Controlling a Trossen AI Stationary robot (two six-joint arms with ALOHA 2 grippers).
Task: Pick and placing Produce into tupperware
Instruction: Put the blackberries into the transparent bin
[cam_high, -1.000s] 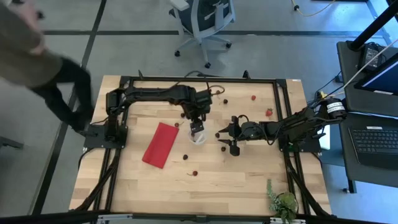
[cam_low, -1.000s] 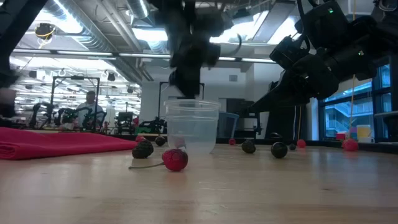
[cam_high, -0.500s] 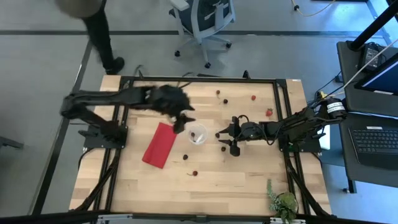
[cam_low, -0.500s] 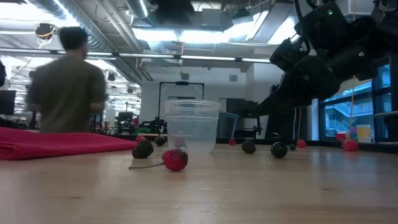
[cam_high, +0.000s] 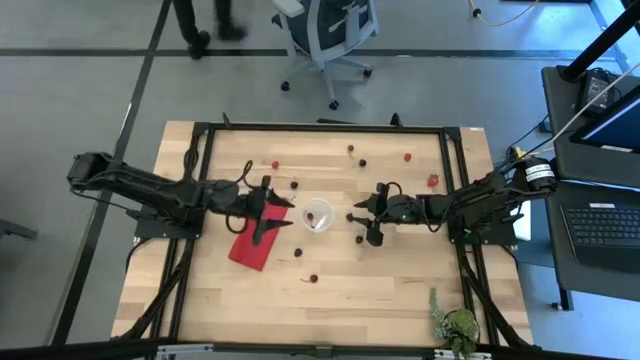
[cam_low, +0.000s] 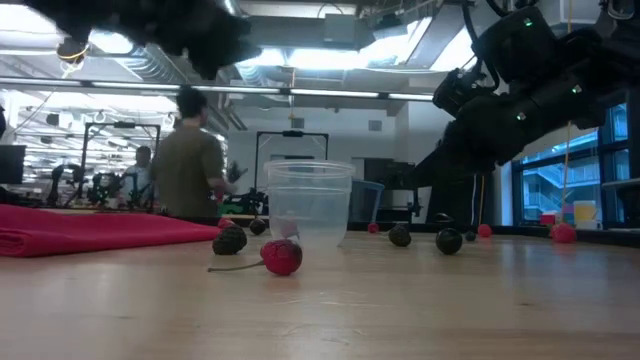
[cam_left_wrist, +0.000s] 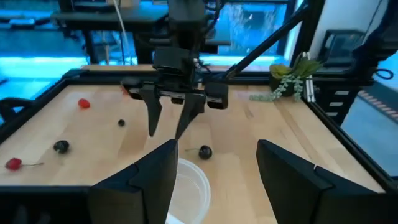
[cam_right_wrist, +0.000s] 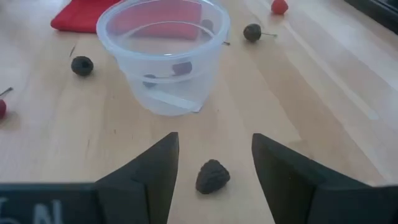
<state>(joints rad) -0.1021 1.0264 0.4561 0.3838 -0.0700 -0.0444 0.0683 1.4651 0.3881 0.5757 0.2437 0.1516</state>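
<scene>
Your right gripper (cam_right_wrist: 211, 163) hangs low over the wooden desk (cam_high: 400, 290), jaws apart and empty. A dark, wrinkled little fruit (cam_right_wrist: 212, 177) lies on the desk directly between the fingertips, stemless and roundish, so no long axis to line up with. The small round clear plastic cup (cam_right_wrist: 163, 55) stands upright straight ahead of those jaws, near but not touching, with what looks like a dark cherry or two already inside.

Judgement: the right arm is the one to take this piece; the pick likely needs only a descent and a close.

Your left gripper (cam_high: 268, 209) is over the flat magenta cloth (cam_high: 255, 240), jaws apart, nothing in them, well clear of the cup.

Room: the remaining cherries and red berries (cam_high: 313, 278) are scattered well apart, and the fruit lies far from the desk edge.
</scene>
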